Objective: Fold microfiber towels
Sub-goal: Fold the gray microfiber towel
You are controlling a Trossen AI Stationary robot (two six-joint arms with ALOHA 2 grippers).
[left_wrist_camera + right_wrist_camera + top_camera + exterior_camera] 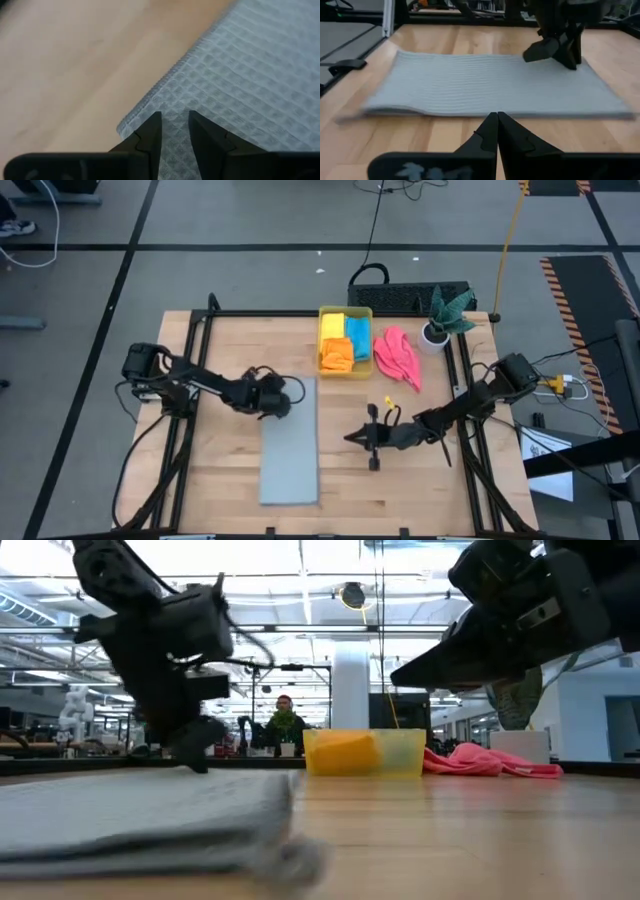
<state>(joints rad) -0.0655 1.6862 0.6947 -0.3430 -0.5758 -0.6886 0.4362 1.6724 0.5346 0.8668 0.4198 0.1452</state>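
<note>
The light grey waffle-textured microfiber towel (290, 443) lies folded in half as a long strip on the wooden worktop (220, 360), its nearest end close to the front edge. At its far left corner sits the left gripper (175, 116), fingers a little apart and both inside the hemmed edge of the cloth; the left wrist view does not show whether the pads really pinch fabric or only rest on it. If they grip one layer alone, a lift would likely peel the fold open, not carry the whole end over. A drag along the worktop could also bunch the strip and skew its edges.

Just beside the towel's right edge hovers the right gripper (497, 120), fingers pressed together and holding nothing. It looks too idle to pin the cloth, so the near end may slide if the left arm pulls.

Farther back stands the translucent yellow plastic bin (345, 370) with folded yellow (332, 327), orange (336, 355) and bright blue (358, 338) cloths inside. Just beside it lies the crumpled pink towel (397, 356), not yet folded, near the small green plant in a white pot (443, 318).

In the low view the grey towel's near edge is blurred, so its layers cannot be counted, and the bin hides how neatly its cloths are stacked.
</note>
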